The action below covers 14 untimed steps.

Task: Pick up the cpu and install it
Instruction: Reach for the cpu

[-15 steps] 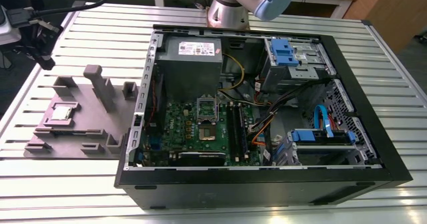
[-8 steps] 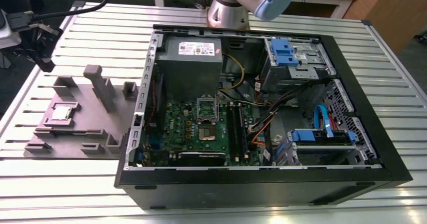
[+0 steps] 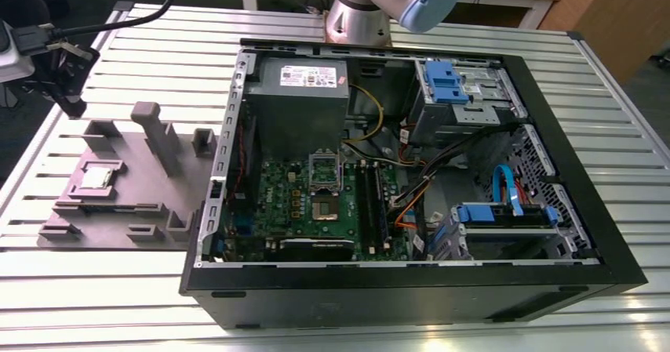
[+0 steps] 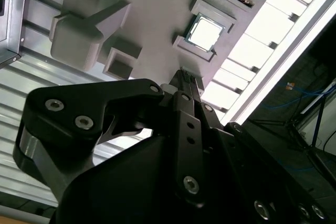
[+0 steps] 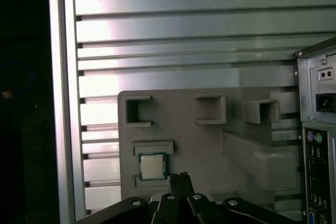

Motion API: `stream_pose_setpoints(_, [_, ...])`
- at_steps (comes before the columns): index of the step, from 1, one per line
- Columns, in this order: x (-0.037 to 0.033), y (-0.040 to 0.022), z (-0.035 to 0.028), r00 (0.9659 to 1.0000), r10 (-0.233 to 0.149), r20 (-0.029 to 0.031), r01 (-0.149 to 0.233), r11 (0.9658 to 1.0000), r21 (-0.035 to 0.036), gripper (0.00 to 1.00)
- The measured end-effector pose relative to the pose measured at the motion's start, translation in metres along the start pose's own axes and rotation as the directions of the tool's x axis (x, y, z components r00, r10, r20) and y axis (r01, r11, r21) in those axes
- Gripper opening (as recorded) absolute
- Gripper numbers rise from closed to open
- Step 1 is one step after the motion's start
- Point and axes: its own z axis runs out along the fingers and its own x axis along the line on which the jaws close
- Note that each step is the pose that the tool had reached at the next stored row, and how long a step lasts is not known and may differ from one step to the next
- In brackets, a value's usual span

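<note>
In the exterior view the cpu [image 3: 96, 178] lies flat in its square seat on a grey holder [image 3: 136, 203]. The holder rests on the slatted tabletop [image 3: 105, 289], at the exterior view's left of the open computer case [image 3: 419, 289]. The gripper [image 3: 74, 105] hangs over the far edge of the holder, apart from the chip. Inside the case the dark socket [image 3: 325, 172] sits between the grey power supply [image 3: 298, 81] and the long memory sticks [image 3: 369, 203], with loose cables [image 3: 419, 187] close by. I think the case wall and these cables could catch an arm that goes in low. In the second wrist view the gripper [image 4: 188, 77] shows its jaws drawn narrow together with nothing between them, and the cpu [image 4: 203, 31] is a little beyond the tips, between two raised rims. In my judgement, jaws this narrow cannot go around the chip. A descent slightly to one side would hit a rim or tilt the chip. In the first wrist view the gripper [image 5: 178, 178] is near the cpu [image 5: 153, 166] and beside it, not over it. A tall block [image 5: 252, 156] of the holder stands on the other side and could be knocked.
</note>
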Motion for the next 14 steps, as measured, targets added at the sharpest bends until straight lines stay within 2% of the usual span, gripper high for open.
stream_pose_setpoints(14, [0.0064,-0.0041,0.0086,1.0000,0.000,0.0002,0.000,1.0000,-0.0001,0.10])
